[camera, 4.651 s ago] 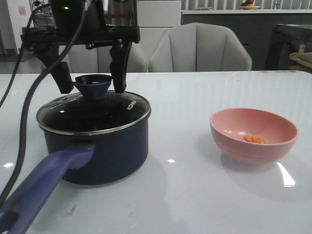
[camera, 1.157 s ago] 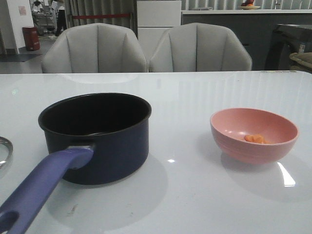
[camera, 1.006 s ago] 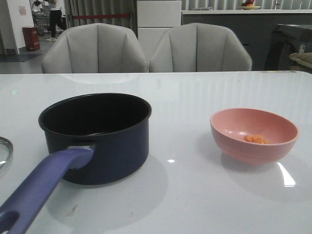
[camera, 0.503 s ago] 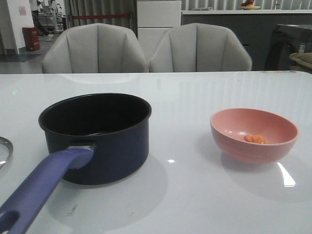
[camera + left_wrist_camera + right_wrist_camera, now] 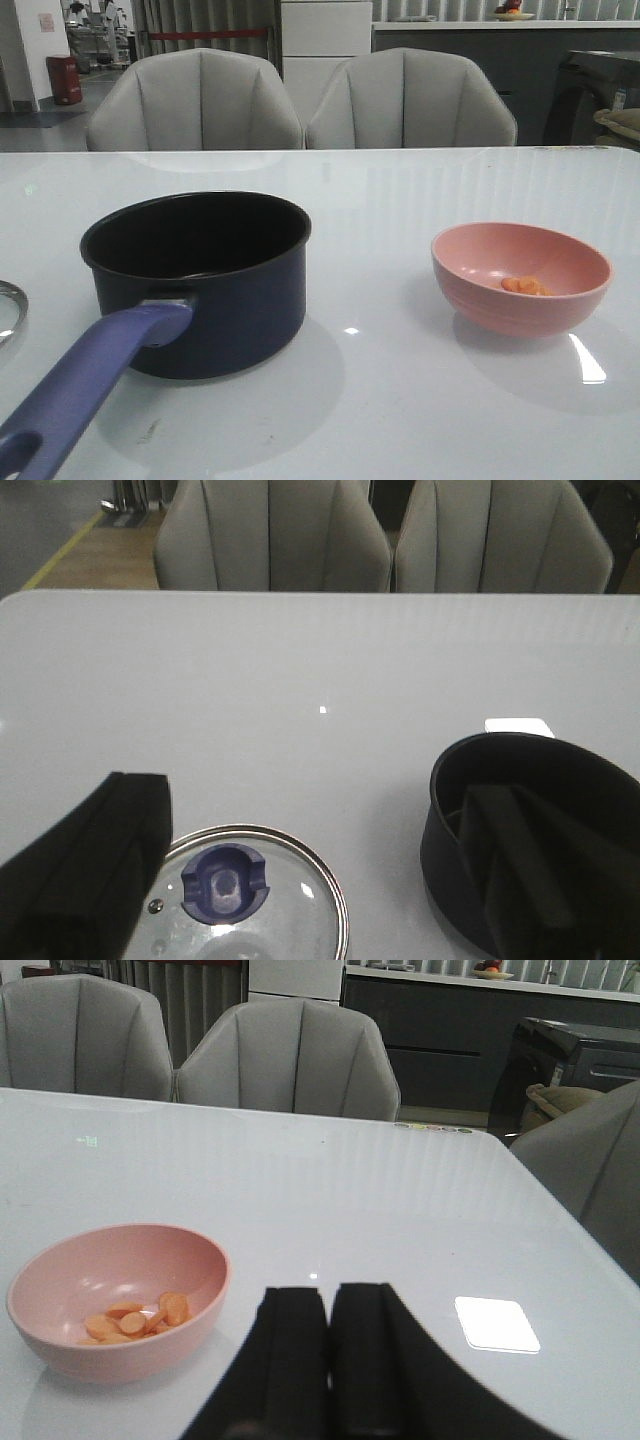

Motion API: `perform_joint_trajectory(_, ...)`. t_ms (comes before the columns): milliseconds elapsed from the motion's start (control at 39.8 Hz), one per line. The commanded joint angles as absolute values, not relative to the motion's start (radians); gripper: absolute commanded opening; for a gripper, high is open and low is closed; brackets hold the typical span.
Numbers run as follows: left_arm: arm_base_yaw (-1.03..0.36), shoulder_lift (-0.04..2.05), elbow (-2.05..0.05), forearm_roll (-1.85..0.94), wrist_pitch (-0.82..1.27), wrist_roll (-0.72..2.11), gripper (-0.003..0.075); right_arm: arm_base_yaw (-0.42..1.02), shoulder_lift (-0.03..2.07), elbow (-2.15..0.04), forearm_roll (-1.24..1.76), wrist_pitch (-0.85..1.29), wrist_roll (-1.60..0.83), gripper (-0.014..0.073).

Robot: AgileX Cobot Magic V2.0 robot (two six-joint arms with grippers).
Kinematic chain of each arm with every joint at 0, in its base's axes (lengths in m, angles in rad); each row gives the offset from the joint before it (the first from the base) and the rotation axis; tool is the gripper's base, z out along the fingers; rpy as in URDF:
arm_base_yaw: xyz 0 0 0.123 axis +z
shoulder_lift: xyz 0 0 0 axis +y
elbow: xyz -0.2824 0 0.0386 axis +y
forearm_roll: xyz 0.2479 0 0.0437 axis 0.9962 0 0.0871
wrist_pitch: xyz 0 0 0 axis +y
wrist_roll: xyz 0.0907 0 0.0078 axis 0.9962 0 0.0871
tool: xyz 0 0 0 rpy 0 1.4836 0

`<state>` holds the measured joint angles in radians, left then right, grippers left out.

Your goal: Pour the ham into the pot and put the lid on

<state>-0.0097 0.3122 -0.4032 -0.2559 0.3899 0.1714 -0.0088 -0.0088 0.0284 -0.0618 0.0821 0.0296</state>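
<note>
Grey padded chairs line the far edge of the glossy white table that carries everything I work with. From the front, the pot stands uncovered toward the table's left side, its long purple-blue handle reaching to the near left corner. Only a sliver of the lid shows at the left edge, lying flat on the table and apart from the pot. Well to the right sits the pink bowl, upright, with the ham as a small orange heap on its floor. Neither of my arms appears in this view.

My left wrist camera looks down on the lid, resting flat on the table with its blue-purple knob facing up, just beside the pot but not touching it. My left gripper is spread wide, one finger on each side of the lid, holding nothing.

My right wrist camera shows the pink bowl with the ham inside it as flat orange pieces. My right gripper has its fingers pressed together, empty, hanging over bare table near the bowl without touching it.
</note>
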Motion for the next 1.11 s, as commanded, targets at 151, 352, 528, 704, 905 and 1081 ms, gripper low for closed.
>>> perform_joint_trajectory(151, -0.019, 0.139, -0.313, -0.268, 0.212, 0.17, 0.0629, -0.01, -0.028, 0.036, -0.074, 0.0, 0.027, 0.0142)
perform_joint_trajectory(352, -0.019, 0.122, -0.299, -0.268, 0.164, 0.17, 0.0629, -0.01, -0.028, 0.036, -0.074, 0.0, 0.027, 0.0142)
perform_joint_trajectory(528, -0.049, 0.122, -0.299, -0.268, 0.153, 0.17, 0.0629, -0.01, -0.028, 0.036, -0.074, -0.011, 0.026, 0.0142)
perform_joint_trajectory(704, -0.084, 0.122, -0.299, -0.266, 0.153, 0.17, 0.0629, -0.011, -0.028, 0.036, -0.079, -0.115, 0.013, 0.0142)
perform_joint_trajectory(905, -0.091, 0.122, -0.299, -0.263, 0.139, 0.17, 0.0629, -0.01, 0.008, -0.039, -0.072, -0.154, 0.06, 0.0142)
perform_joint_trajectory(1081, -0.122, 0.122, -0.299, -0.263, 0.138, 0.17, 0.0629, -0.01, 0.205, -0.218, -0.072, 0.025, 0.06, 0.0142)
